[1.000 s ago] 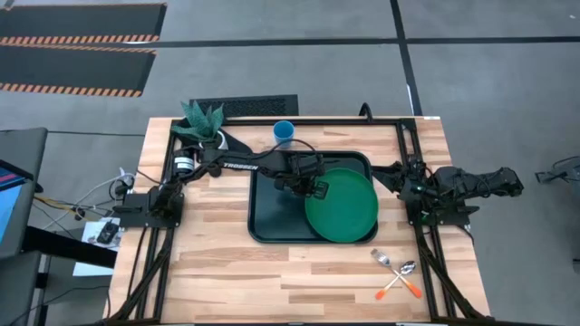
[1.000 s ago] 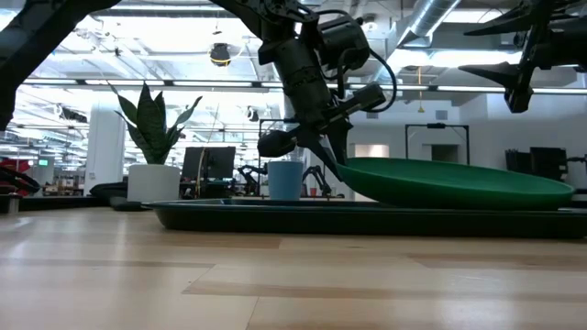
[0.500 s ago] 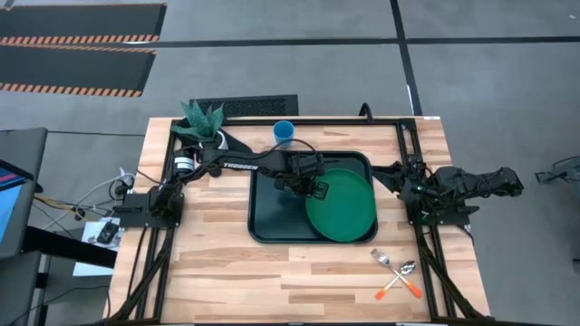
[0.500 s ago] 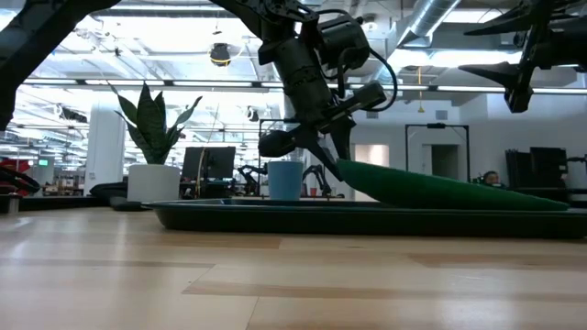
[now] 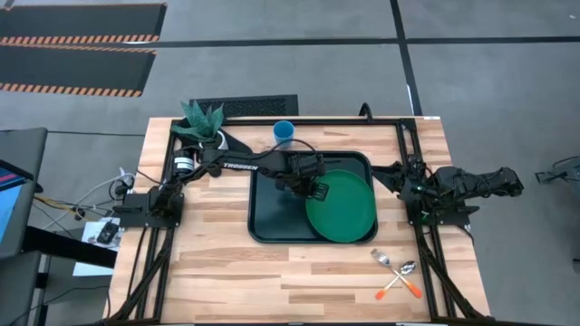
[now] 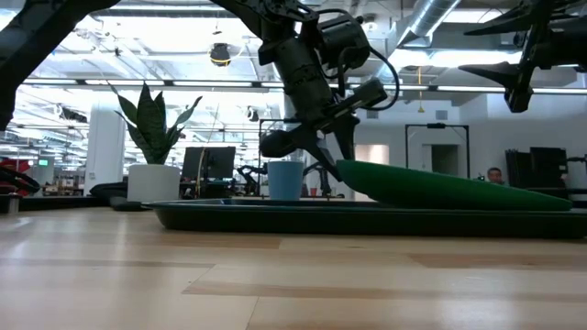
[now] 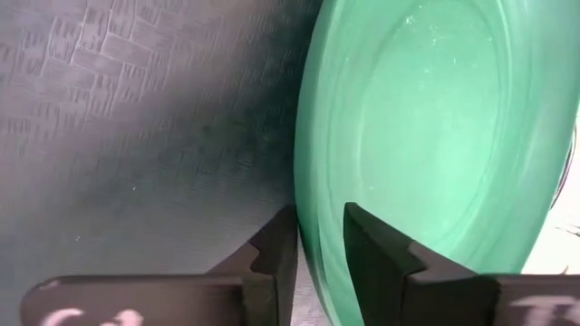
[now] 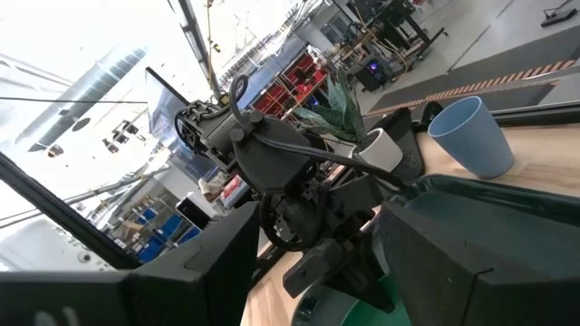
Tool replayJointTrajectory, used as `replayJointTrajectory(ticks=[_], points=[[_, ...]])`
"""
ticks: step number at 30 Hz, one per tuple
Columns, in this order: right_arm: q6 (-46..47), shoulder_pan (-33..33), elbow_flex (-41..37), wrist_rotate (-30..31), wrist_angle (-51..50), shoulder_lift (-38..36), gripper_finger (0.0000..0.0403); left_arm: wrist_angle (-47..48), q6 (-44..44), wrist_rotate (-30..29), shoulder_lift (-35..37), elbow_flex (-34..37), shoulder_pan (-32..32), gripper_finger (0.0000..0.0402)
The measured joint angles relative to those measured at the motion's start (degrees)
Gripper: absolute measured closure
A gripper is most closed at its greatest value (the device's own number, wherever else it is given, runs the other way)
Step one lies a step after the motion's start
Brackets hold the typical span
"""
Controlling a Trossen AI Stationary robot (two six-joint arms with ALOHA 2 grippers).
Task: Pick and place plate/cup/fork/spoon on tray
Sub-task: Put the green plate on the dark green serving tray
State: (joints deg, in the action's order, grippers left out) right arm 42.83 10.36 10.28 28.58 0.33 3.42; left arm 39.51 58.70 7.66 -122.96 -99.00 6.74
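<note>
Left gripper (image 7: 319, 240) over the tray, its two fingers (image 7: 272, 258) opening astride the near rim of the plate (image 7: 435, 118), one finger on each face of the rim. In the low view the left gripper (image 6: 323, 151) holds that edge raised, so the plate (image 6: 449, 188) lies tilted, its far edge down on the tray (image 6: 229, 215). From above, the plate (image 5: 341, 206) fills the right half of the tray (image 5: 272, 213), with the left gripper (image 5: 313, 187) at the plate's upper left edge and bare tray floor to its left.

The cup (image 5: 284, 132) stands upright on the wood table (image 5: 208, 263) just beyond the tray's far lip, apart from it; in the low view the cup (image 6: 285, 180) shows directly behind the left gripper. A potted plant (image 5: 201, 122) stands at the table's far left corner, near the left arm's base.

The fork (image 5: 391, 265) and the spoon (image 5: 399, 276) lie crossed on the table near its front right corner, well apart from the tray.

The right gripper (image 5: 410, 181) waits at the table's right edge, just beside the tray's right lip, fingers spread apart.
</note>
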Motion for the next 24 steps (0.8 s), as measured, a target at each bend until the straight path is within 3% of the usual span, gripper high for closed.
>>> replayJointTrajectory(ticks=[24], points=[[0.17,0.01,0.0,0.1,-1.79,0.0,0.0148,-3.36,-1.91,2.62,0.07,0.0,-0.02,0.0196]])
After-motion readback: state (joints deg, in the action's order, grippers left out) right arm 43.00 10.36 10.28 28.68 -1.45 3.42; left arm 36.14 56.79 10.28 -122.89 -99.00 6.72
